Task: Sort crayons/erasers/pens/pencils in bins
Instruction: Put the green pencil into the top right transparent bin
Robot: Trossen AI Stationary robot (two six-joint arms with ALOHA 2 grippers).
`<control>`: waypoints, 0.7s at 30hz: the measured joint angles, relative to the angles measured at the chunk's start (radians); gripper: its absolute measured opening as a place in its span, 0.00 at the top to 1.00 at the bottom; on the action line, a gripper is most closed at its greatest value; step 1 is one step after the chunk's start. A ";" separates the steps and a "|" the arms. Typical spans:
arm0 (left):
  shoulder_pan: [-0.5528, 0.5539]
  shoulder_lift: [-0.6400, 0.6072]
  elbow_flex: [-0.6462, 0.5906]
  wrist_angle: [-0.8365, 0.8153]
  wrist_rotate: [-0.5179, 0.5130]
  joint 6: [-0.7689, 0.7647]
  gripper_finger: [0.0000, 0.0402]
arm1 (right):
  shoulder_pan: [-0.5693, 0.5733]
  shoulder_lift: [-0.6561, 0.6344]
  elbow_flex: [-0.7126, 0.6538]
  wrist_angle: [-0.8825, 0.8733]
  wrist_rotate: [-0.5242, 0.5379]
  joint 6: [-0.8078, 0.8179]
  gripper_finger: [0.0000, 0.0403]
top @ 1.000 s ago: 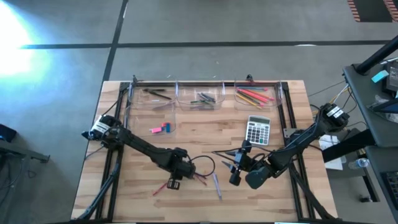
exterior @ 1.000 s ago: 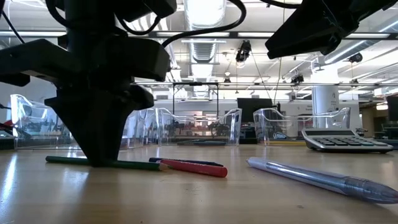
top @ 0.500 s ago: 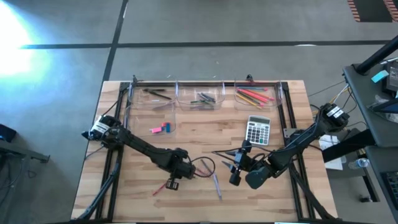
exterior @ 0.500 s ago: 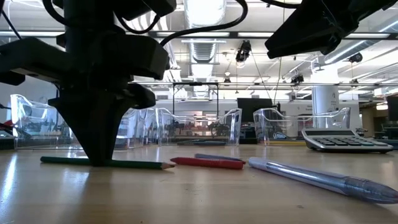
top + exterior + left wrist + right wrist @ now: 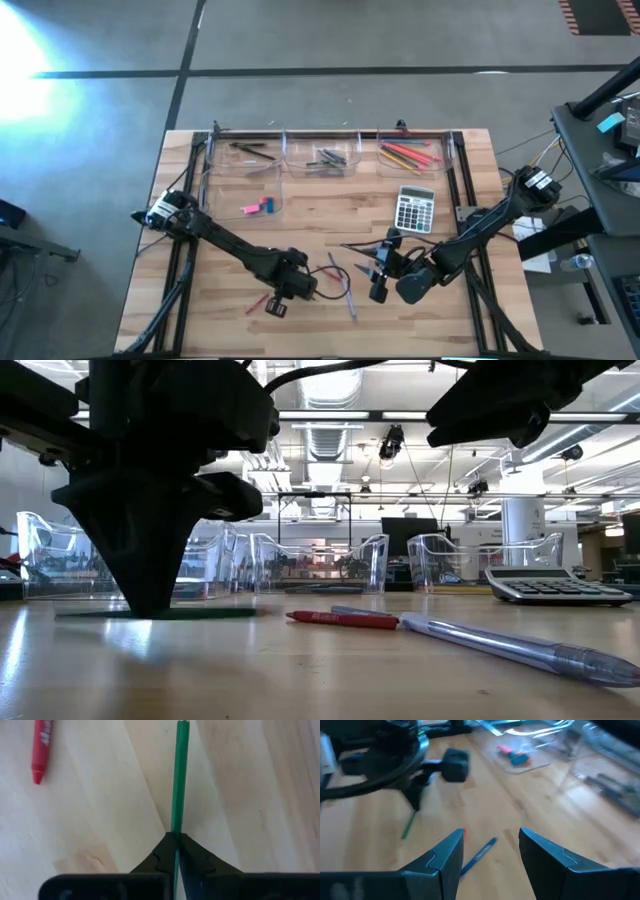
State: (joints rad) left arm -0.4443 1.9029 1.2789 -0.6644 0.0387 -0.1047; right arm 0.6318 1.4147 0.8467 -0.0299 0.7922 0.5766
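Note:
My left gripper (image 5: 279, 303) stands near the table's front edge, shut on a green pencil (image 5: 178, 780). In the low view the green pencil (image 5: 150, 613) lies level under the gripper. A red crayon (image 5: 340, 619) and a clear blue pen (image 5: 500, 645) lie on the wood to the right of the pencil. My right gripper (image 5: 381, 272) hovers open right of centre, holding nothing. Three clear bins (image 5: 325, 157) line the far edge. Pink and blue erasers (image 5: 258, 207) lie in a fourth bin at the left. My left gripper pinches the green pencil's shaft (image 5: 176, 827) about midway along, between its two fingertips (image 5: 197, 855). The fingers come from above, pointing steeply down, and lie across the pencil. The pencil stays level, a little clear of the table.
A grey calculator (image 5: 414, 208) lies right of centre, ahead of the right gripper. The clear blue pen lies beside the right gripper. A red stick (image 5: 256, 300) lies left of the left gripper. The bins at the back hold pens and coloured pencils (image 5: 405, 154).
My left gripper has shut on the green pencil, then risen a little and drawn toward the table's near edge. The pencil has come up off the wood, still level. The red crayon has slid toward the table's right, away from the pencil.

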 joint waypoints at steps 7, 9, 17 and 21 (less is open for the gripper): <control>-0.005 -0.018 0.000 0.000 -0.015 -0.009 0.99 | 0.005 0.048 0.000 0.046 -0.130 -0.001 0.55; -0.005 -0.023 0.000 0.000 -0.019 -0.010 0.99 | 0.005 0.083 0.000 0.069 -0.183 0.000 0.55; -0.005 -0.026 0.000 0.000 -0.021 -0.014 1.00 | 0.005 0.230 0.000 0.294 -0.329 -0.023 0.44; -0.005 -0.036 0.000 -0.034 -0.026 -0.042 1.00 | -0.001 0.300 0.000 0.483 -0.348 -0.066 0.32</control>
State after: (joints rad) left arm -0.4488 1.8670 1.2789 -0.6981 0.0124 -0.1466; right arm 0.6311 1.7145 0.8471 0.4532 0.4442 0.5104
